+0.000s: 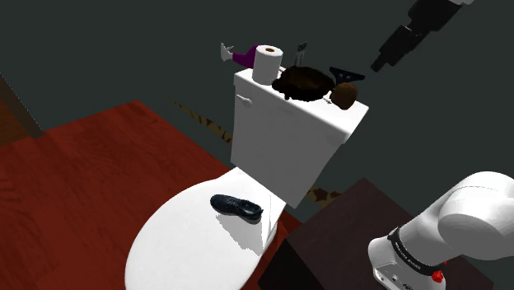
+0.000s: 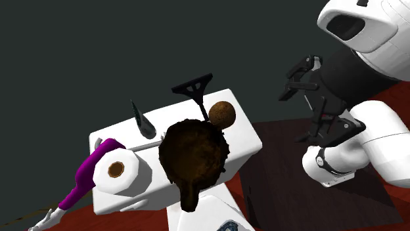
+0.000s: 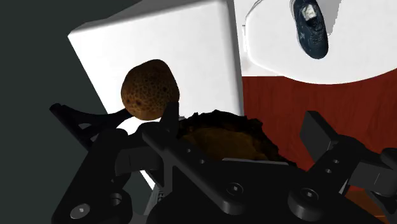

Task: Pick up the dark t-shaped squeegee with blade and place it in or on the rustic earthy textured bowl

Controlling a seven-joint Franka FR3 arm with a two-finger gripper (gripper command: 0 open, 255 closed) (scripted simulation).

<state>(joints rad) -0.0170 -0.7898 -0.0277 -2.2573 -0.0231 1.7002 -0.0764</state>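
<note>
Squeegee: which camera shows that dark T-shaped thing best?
The second exterior view: the squeegee shows its whole T shape at the edge of the tank. The shoulder view shows it small behind the brown ball; the wrist view, a dark part beside that ball.

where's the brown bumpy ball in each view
shoulder view: brown ball at the toilet tank's right end, right of the dark bowl
second exterior view: up and right of the dark bowl, brown ball
wrist view: brown ball beside the dark bowl
shared landmark: the dark bowl
</note>
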